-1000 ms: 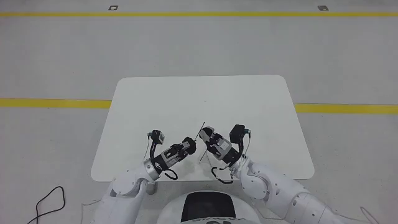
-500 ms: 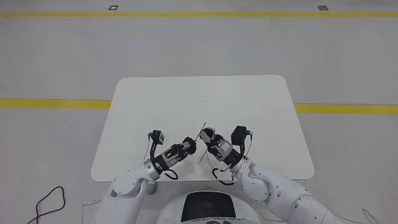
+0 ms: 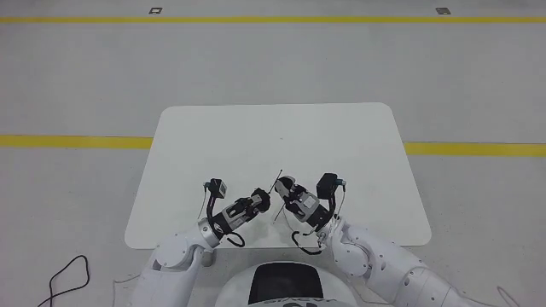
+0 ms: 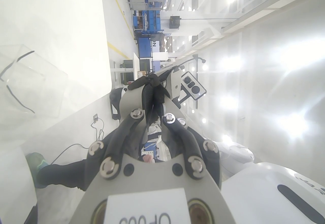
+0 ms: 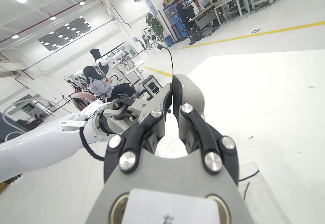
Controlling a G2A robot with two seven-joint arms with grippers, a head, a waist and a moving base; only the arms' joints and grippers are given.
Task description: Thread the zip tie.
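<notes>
While both arms sit almost unmoved over the last second, the zip tie [image 5: 171, 62] stays pinched in the closed right gripper [image 5: 172, 92] above the table [image 3: 341, 136], with the left gripper [image 4: 151, 86] closed just beside it, so threading probably awaits alignment.

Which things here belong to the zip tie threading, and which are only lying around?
For the job:
zip tie, pinched in the right gripper
left gripper, facing it

Lying about:
clear box with black strips
white table
floor cable
</notes>
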